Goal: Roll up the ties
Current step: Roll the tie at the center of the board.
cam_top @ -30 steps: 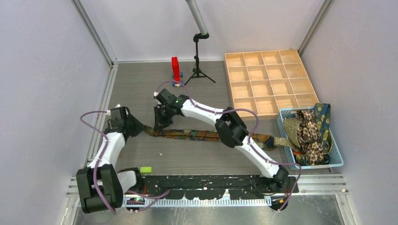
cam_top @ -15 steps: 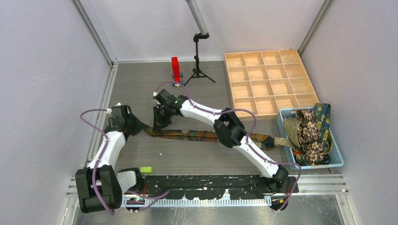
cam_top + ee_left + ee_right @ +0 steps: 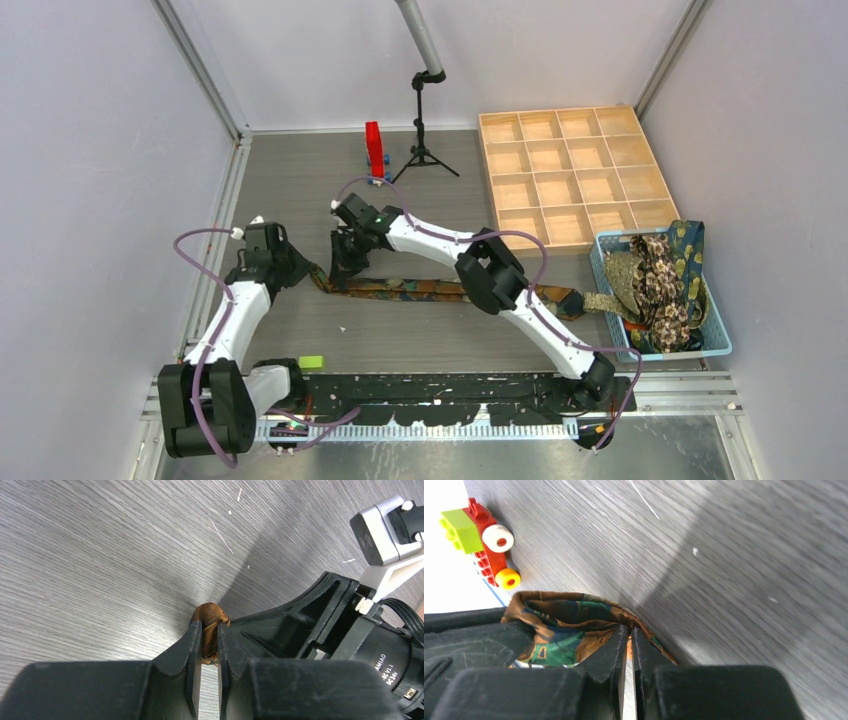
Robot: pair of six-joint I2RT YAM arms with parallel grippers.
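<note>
A long brown tie [image 3: 440,289] with orange and teal pattern lies flat across the table's middle. My left gripper [image 3: 305,271] is shut on its left tip, seen as a bunched orange-brown fold [image 3: 210,622] between the jaws. My right gripper [image 3: 345,270] is shut on the tie a little to the right of that, where the patterned cloth [image 3: 569,625] folds up around the fingers. More ties [image 3: 660,280] are heaped in the light blue basket [image 3: 712,345] at the right.
A wooden compartment tray [image 3: 572,175] stands at the back right. A small black tripod [image 3: 425,130] and a red block toy [image 3: 374,150] stand at the back centre. A green brick [image 3: 311,361] lies near the left arm's base.
Both grippers have barely moved; the tie's left end now bends up a little.
</note>
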